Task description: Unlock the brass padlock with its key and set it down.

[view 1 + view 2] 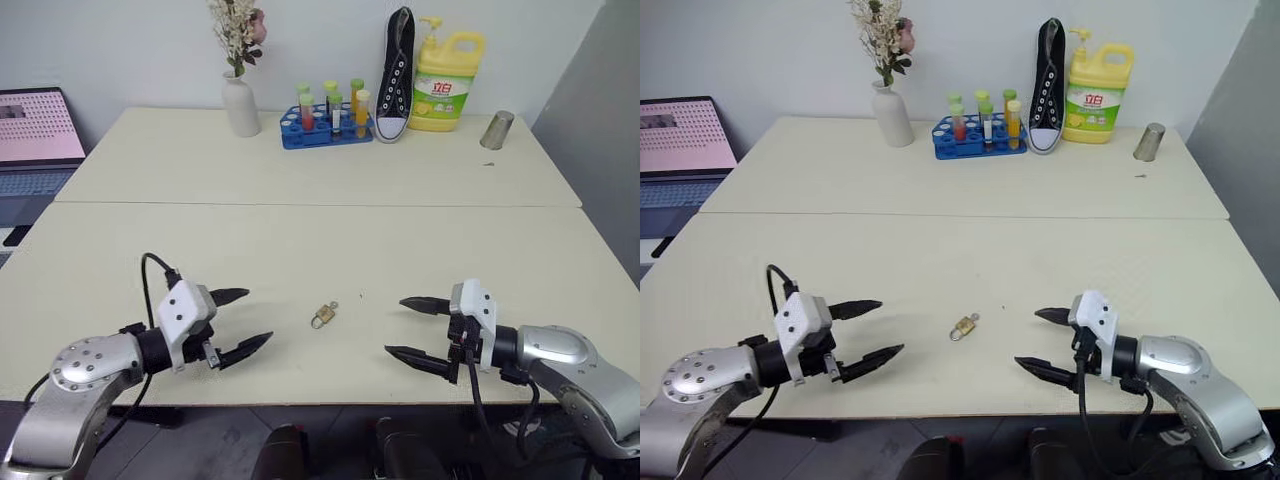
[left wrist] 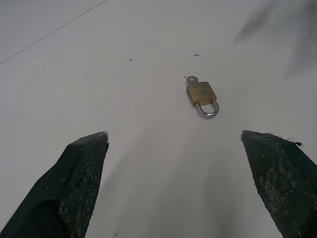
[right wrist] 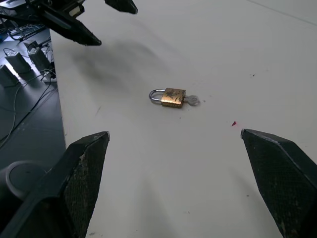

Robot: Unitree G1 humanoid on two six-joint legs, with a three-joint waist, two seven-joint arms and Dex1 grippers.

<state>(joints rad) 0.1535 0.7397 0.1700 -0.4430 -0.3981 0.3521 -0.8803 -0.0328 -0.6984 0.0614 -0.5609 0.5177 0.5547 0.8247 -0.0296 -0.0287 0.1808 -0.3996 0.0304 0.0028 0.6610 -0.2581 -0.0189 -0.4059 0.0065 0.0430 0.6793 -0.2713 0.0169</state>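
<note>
Clearly, the only writing in the room is sitting on the yellow detergent bottle (image 1: 446, 82) at the far edge of the table (image 1: 300, 230): a green and red label, its large characters reading 立白. Beside it a black sneaker (image 1: 397, 75) is standing on its toe, then a blue rack of tubes (image 1: 327, 117) and a white vase (image 1: 240, 103); a metal cup (image 1: 497, 130) is waiting near the far right corner.

The brass padlock (image 1: 322, 317) is lying flat close to the near edge, between the two grippers and touching neither. The left gripper (image 1: 239, 323) and the right gripper (image 1: 412, 328) are both hovering wide open, holding nothing, and pointing toward each other.

The wrist views are giving more: the key (image 3: 192, 100) is sticking out of the padlock's bottom, and the shackle is looking closed. From the head cameras this detail is hardly readable.
</note>
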